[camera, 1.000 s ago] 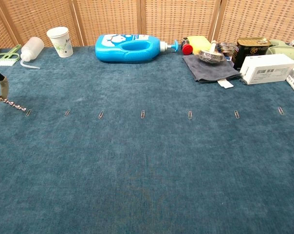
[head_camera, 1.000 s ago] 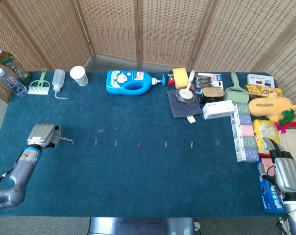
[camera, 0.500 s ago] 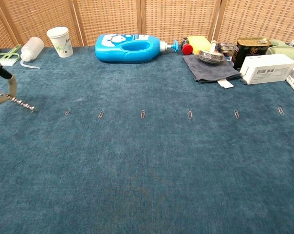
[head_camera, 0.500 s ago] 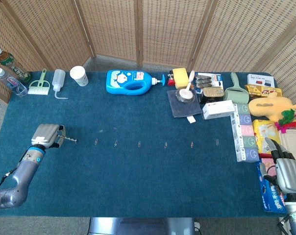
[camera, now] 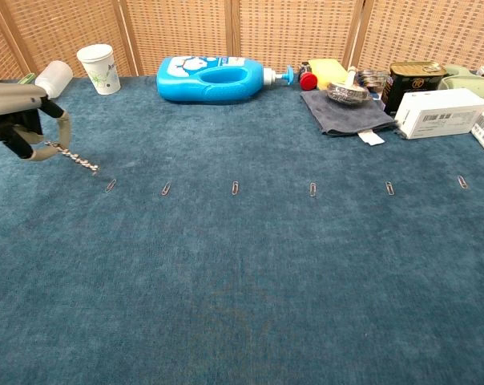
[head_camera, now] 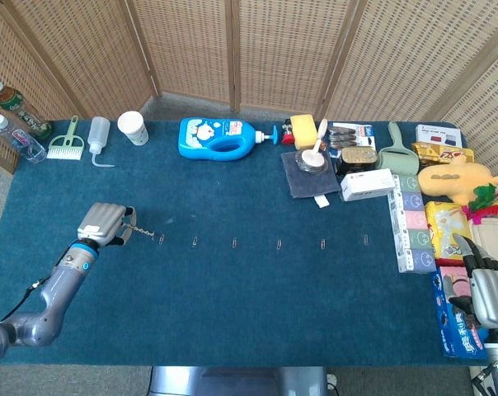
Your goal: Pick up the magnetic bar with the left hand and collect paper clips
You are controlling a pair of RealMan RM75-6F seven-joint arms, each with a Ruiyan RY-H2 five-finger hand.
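Observation:
My left hand (head_camera: 103, 223) (camera: 22, 118) grips the thin magnetic bar (head_camera: 142, 232) (camera: 75, 156), which slants down to the right with a clip hanging at its tip. That tip hovers just left of the nearest paper clip (head_camera: 162, 240) (camera: 110, 185). Several more paper clips (head_camera: 235, 242) (camera: 237, 188) lie in a row across the blue cloth toward the right, ending with one (head_camera: 365, 240) (camera: 462, 182). My right hand (head_camera: 488, 290) hovers at the table's right edge with fingers apart, holding nothing.
Along the back stand a blue detergent bottle (head_camera: 220, 138), a paper cup (head_camera: 133, 127), a squeeze bottle (head_camera: 99, 132) and a small brush (head_camera: 66, 145). A grey cloth with a handled scrubber, a white box (head_camera: 368, 184) and packed goods crowd the right side.
My left hand carried the magnetic bar to the right along the clip row and rose slightly. The leftmost clip is gone from the cloth. The right hand shifted slightly.

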